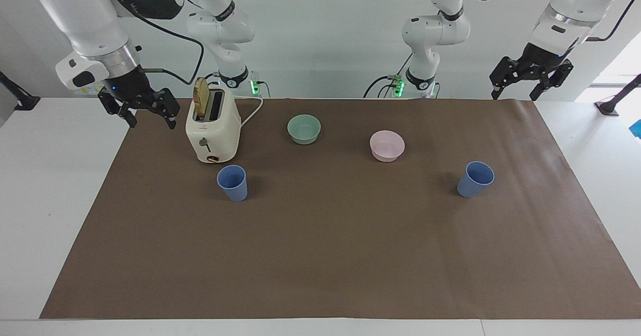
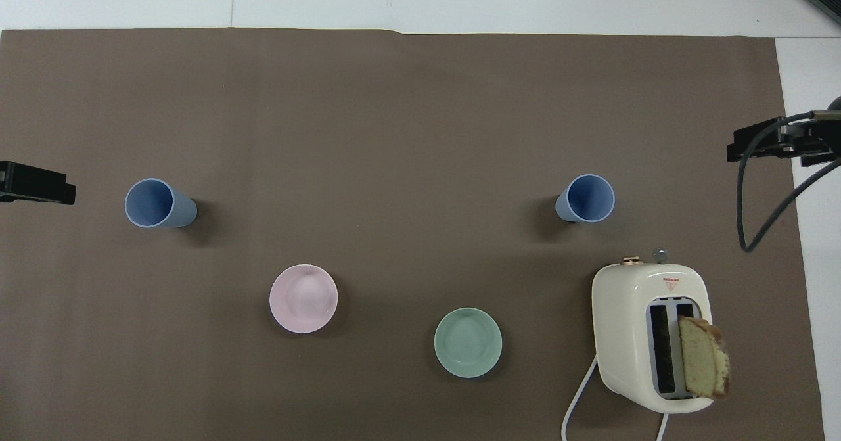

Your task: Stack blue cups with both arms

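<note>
I find both pincers open and empty: right pincer [image 1: 148, 116] raised beside the toaster [image 1: 213, 130], left pincer [image 1: 517, 89] over the mat's corner [image 1: 521, 106]; blue cups [image 1: 232, 183] [image 1: 474, 179] unobstructed.

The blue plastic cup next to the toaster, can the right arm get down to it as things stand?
Probably yes. The blue plastic cup stands upright with its mouth uncovered, the cream toaster crowding only its robot-facing side. The right gripper, open and empty, hangs over the brown mat's edge nearby.

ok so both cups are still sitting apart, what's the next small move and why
Probably lower the left tool, open and raised at its end of the mat, toward the nearest cup. Both cups stand upright and untouched, and the right tool hangs open beside the toaster.
</note>
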Motion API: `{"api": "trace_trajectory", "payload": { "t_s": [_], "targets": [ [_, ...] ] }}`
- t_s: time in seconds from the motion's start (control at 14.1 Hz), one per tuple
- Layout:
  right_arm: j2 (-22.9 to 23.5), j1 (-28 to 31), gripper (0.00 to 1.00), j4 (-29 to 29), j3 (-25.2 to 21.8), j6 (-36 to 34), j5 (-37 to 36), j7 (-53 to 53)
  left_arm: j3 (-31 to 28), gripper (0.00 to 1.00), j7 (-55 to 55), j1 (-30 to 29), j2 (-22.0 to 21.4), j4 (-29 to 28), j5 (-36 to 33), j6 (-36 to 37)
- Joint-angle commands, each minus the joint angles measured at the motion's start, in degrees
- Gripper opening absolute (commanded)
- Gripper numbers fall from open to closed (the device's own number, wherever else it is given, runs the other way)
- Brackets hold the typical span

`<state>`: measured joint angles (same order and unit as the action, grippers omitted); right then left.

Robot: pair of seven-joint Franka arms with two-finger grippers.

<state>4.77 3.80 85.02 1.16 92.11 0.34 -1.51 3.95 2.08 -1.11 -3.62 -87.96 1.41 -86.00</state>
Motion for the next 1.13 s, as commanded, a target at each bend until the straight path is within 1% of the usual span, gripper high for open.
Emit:
{"api": "trace_trajectory", "payload": {
  "t_s": [0.0,0.14,0.35,0.43,0.64,0.71,0.92,1.06],
  "targets": [
    [-0.64,0.25,1.00,0.67,0.25,0.00,-0.08,0.90,0.27,1.00,-0.76,0.32,-0.95,-1.33,-0.18,0.92],
    [-0.64,0.25,1.00,0.67,0.25,0.00,-0.08,0.90,0.27,1.00,-0.15,0.23,-0.51,-1.60,1.22,1.37],
    [-0.64,0.25,1.00,0.67,0.25,0.00,-0.08,0.90,0.10,1.00,0.73,-0.56,1.68,-1.69,1.23,-1.43],
    [-0.64,0.25,1.00,0.67,0.16,0.00,-0.08,0.90,0.10,1.00,0.73,-1.69,2.56,-1.86,1.23,-2.84],
    [-0.64,0.25,1.00,0.67,0.16,0.00,-0.08,0.90,0.01,1.00,3.44,-5.73,7.03,-2.30,1.23,-8.19],
    [-0.64,0.25,1.00,0.67,0.16,0.00,-0.08,0.90,0.01,1.00,5.28,-6.88,7.92,-3.52,1.14,-10.91],
    [-0.64,0.25,1.00,0.67,0.16,0.00,-0.08,0.90,0.01,1.00,7.06,-9.79,8.45,-11.51,1.05,-20.67],
    [-0.64,0.25,1.00,0.67,0.16,0.00,-0.08,0.90,0.01,1.00,7.06,-9.79,8.45,-14.77,1.05,-23.76]
  ]
}}
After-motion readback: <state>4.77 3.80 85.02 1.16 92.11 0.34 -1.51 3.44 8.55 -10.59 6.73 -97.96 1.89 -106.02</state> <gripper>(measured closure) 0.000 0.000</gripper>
